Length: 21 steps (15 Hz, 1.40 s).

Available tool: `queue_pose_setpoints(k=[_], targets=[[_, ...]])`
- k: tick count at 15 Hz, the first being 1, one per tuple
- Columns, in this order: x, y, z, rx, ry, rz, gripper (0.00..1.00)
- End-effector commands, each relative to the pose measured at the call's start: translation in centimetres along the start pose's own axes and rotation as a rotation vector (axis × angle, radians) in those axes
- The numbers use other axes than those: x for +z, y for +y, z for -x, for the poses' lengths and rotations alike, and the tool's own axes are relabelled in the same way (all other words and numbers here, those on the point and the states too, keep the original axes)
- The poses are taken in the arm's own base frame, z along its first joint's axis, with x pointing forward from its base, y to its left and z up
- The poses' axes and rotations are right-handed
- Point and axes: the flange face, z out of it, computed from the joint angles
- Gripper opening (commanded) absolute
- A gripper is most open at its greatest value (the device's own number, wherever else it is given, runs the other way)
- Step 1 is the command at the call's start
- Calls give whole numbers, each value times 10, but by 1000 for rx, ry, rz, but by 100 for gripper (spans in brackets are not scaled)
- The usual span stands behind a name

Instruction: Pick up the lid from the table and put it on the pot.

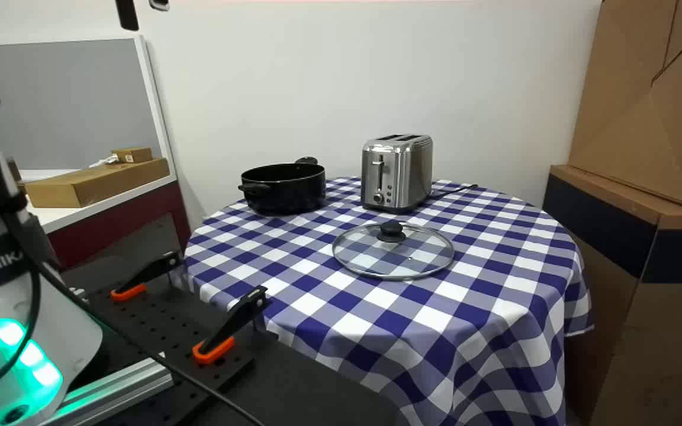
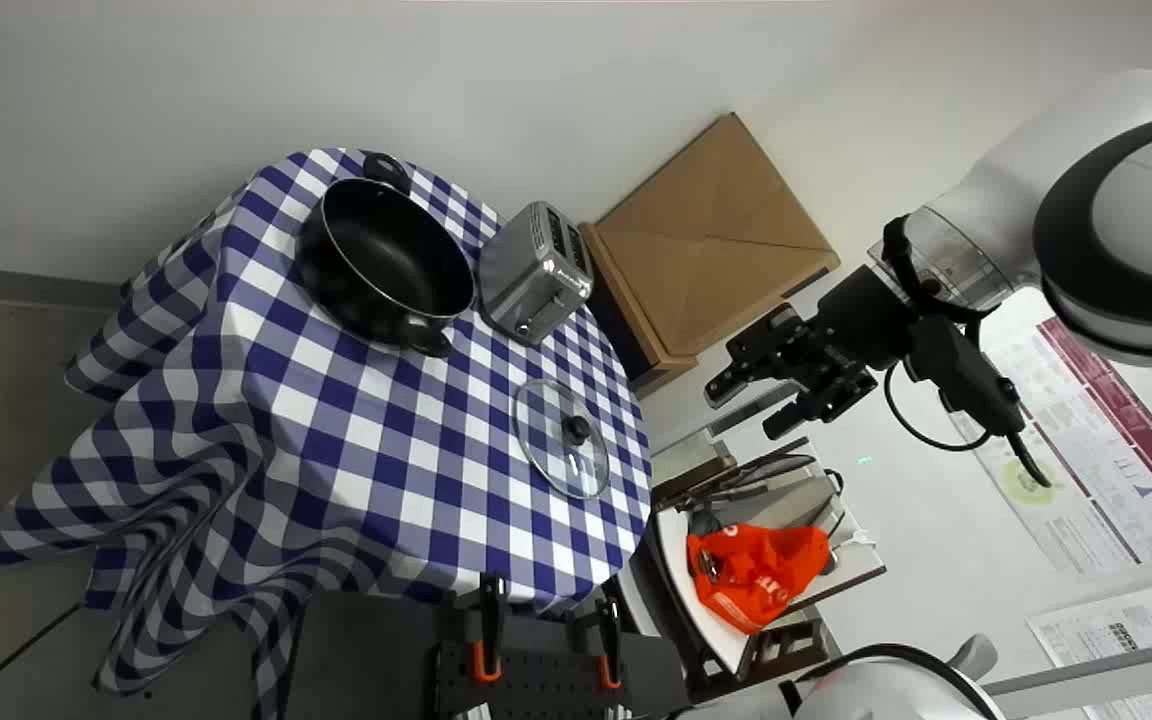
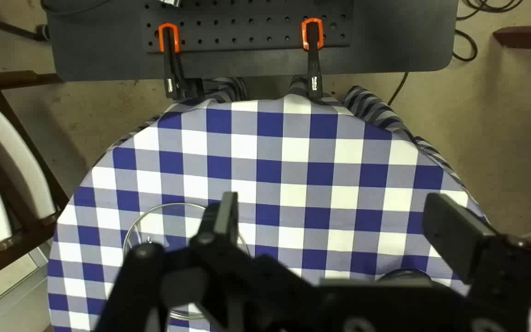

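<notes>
The clear glass lid (image 1: 376, 260) lies flat on the checked tablecloth, dark knob up, in both exterior views (image 2: 548, 440). The black pot (image 1: 289, 198) stands uncovered on the same table, away from the lid, and its dark inside shows in an exterior view (image 2: 391, 245). My gripper (image 2: 751, 405) is open and empty, high above the table. Only its fingertips show at the top of an exterior view (image 1: 143, 9). In the wrist view the open jaws (image 3: 332, 203) partly hide the lid (image 3: 168, 221). A dark curved edge of the pot (image 3: 404, 274) peeks past the gripper body.
A steel toaster (image 1: 397, 174) stands near the pot and behind the lid. Black clamps with orange pads (image 3: 314, 55) hold the robot's dark board near the cloth's edge. Large cardboard boxes (image 1: 649, 112) stand beside the table, and a wall is behind it.
</notes>
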Motion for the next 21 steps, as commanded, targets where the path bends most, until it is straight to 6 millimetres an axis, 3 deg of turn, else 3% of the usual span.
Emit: queue_pose_setpoints(k=[1,7,16,21], targets=[[0,0,0,0,-1,0,100],[1,12,-8,39,31,7,100],[50,102,-75,261,193,-17,100],[76,134,-123,350,251,-46,100]])
